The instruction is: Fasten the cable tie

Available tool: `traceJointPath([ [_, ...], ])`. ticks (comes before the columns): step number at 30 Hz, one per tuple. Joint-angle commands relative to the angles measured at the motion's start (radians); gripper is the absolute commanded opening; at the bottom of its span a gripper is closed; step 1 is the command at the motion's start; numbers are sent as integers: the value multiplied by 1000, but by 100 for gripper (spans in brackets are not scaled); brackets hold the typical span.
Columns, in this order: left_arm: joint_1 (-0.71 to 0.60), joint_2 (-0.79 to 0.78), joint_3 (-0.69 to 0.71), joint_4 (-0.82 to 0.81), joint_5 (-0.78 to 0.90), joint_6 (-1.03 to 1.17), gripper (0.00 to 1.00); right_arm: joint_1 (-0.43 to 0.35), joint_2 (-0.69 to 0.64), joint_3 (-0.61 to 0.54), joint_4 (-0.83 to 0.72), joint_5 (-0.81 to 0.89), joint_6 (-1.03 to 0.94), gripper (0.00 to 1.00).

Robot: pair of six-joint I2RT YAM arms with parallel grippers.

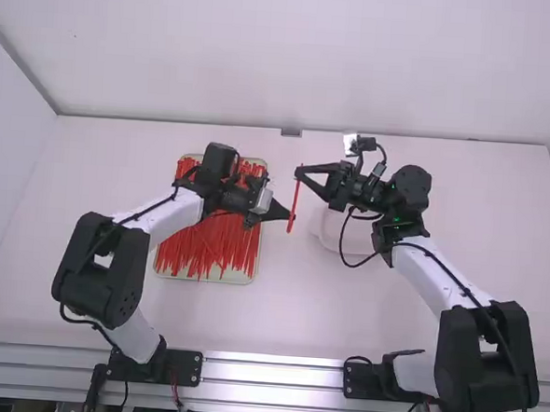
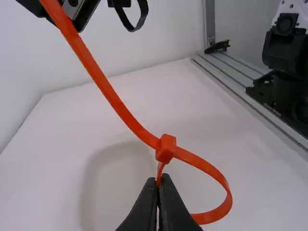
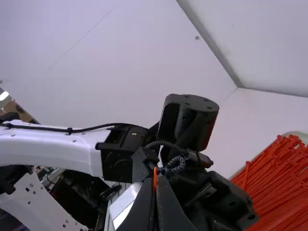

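Cable tie [image 2: 166, 147], one; fingers [image 2: 147, 208], two pairs; spares [image 1: 207, 249], perhaps dozens.

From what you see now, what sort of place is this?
Probably a robot test bench: a white-walled table, an aluminium mounting rail, a flat tray of orange plastic cable ties.

No text, label, number or sign is legible on anything here.

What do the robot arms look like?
The left arm and right arm have white links and black joints. Black cables loop along them; a green light glows on the right one. The left gripper and right gripper are black, with two pointed fingers.
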Motion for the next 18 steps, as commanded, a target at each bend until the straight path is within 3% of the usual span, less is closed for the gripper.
traceJointPath([
  [1, -11, 26, -31, 8, 6, -5, 2, -1, -28, 35, 24, 39, 11, 0],
  [5, -11, 26, -32, 47, 6, -74, 2, -3, -28, 35, 24, 39, 23, 0],
  [18, -11, 26, -34, 102, 204, -17, 2, -2, -28, 35, 74, 64, 45, 0],
])
